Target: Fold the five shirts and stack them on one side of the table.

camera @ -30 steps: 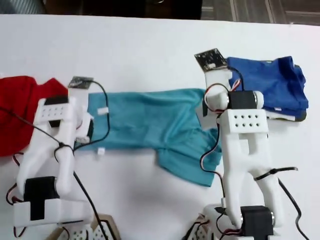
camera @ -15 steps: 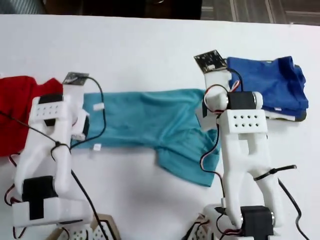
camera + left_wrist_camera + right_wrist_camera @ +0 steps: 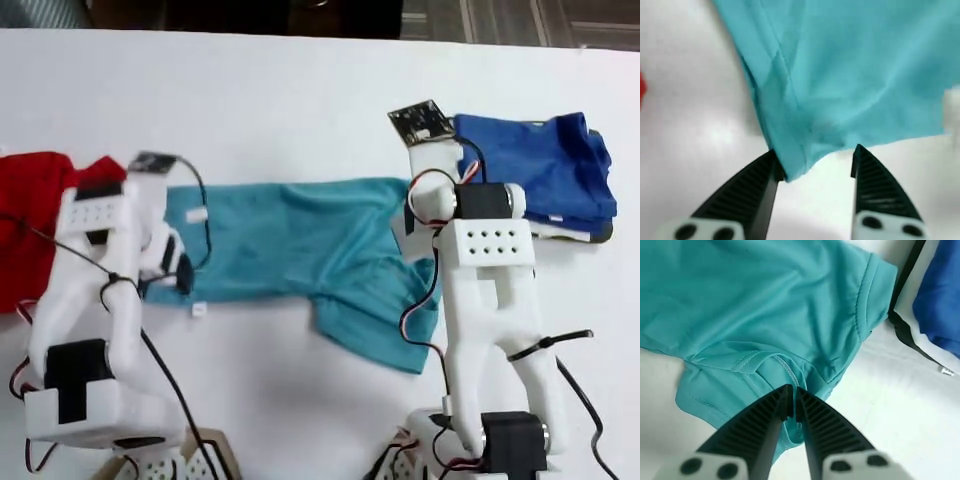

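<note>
Cloth at the hem corner is what I'm watching. The teal short-sleeved jersey shirt (image 3: 290, 240) lies flat on the white table (image 3: 300, 90). Its long axis runs across from one arm to the other, hem end at my left arm and neck end at my right.

In the left wrist view the left gripper (image 3: 816, 156) has its fingers spread wide. One black finger (image 3: 757, 185) touches the folded hem corner and the other sits just off the hem's edge over bare table, so the corner lies between the tips, not yet pinched. From there the shirt stretches straight ahead, away from the fingers.

The right gripper (image 3: 793, 392) has its fingers pressed together at the neckline, just beside the collar seam. I judge they are pinching a fold of teal cloth, though the tips hide the contact itself.

One sleeve points toward the folded dark-blue shirt (image 3: 540, 160), which rests on a white and a black layer at the right side of the table, near the teal cloth. A crumpled red shirt (image 3: 30, 210) sits at the left edge, beside my left arm.

My read is that the left arm is the one nearer the hem. It has to close on that corner before both ends can be lifted together for a fold across the shirt's length. If the corner slides out sideways, those fingers will close on nothing.
</note>
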